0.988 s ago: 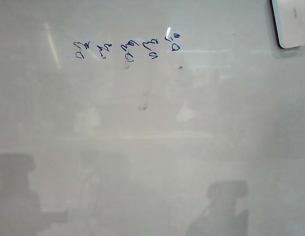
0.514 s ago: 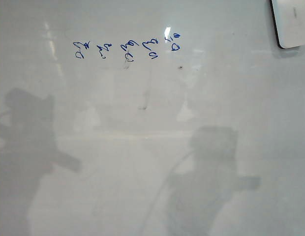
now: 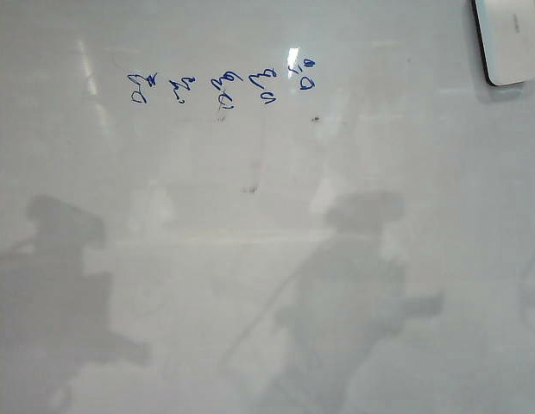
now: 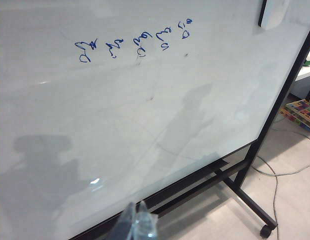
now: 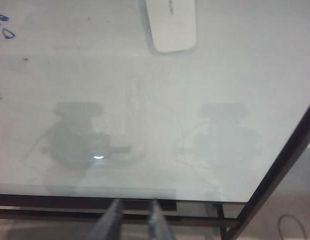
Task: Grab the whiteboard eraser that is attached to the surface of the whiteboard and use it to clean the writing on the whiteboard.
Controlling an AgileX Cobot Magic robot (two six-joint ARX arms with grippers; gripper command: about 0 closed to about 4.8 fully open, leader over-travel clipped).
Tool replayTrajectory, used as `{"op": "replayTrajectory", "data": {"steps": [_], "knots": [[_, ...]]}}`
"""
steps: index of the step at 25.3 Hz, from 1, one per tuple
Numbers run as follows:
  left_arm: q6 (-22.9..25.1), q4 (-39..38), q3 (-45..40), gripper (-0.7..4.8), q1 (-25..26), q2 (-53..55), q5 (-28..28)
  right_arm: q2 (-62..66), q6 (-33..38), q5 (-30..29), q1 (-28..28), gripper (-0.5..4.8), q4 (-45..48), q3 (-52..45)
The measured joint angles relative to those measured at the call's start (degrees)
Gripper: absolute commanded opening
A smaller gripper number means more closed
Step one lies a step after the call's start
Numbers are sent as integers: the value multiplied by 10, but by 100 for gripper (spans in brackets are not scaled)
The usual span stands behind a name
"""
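Note:
The whiteboard (image 3: pixel 405 172) fills the exterior view. A row of blue writing (image 3: pixel 224 84) runs across its upper middle. The white whiteboard eraser (image 3: pixel 512 41), with a thin black edge, sticks to the board at the top right corner. Neither gripper shows in the exterior view, only their grey shadows. In the left wrist view my left gripper (image 4: pixel 137 204) is shut and empty, off the board's lower edge, far from the writing (image 4: pixel 137 42) and the eraser (image 4: pixel 273 12). In the right wrist view my right gripper (image 5: pixel 134 202) is slightly open and empty, well short of the eraser (image 5: pixel 172 25).
Small dark scuffs (image 3: pixel 317 118) mark the board under the writing. The board stands on a black wheeled frame (image 4: pixel 245 175). Cables (image 4: pixel 275 172) and a colourful box (image 4: pixel 300 111) lie on the floor beside it.
The arm shadows on the board have grown and climbed from the bottom edge towards the middle. The eraser and the writing have not moved.

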Motion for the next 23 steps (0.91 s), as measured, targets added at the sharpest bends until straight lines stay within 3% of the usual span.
{"op": "replayTrajectory", "data": {"steps": [3, 8, 14, 23], "knots": [[5, 15, 0, -2, 0, 11, 0, 34, -15, 3, 0, 109, 52, -2], [7, 59, -2, -2, 0, 16, 0, 88, -22, 27, 0, 160, 220, -16], [8, 58, -2, -2, 0, 16, -1, 137, -32, 27, 0, 177, 432, -91], [8, 57, -2, -2, 0, 16, -1, 309, -91, 27, -3, 349, 611, -137]]}}
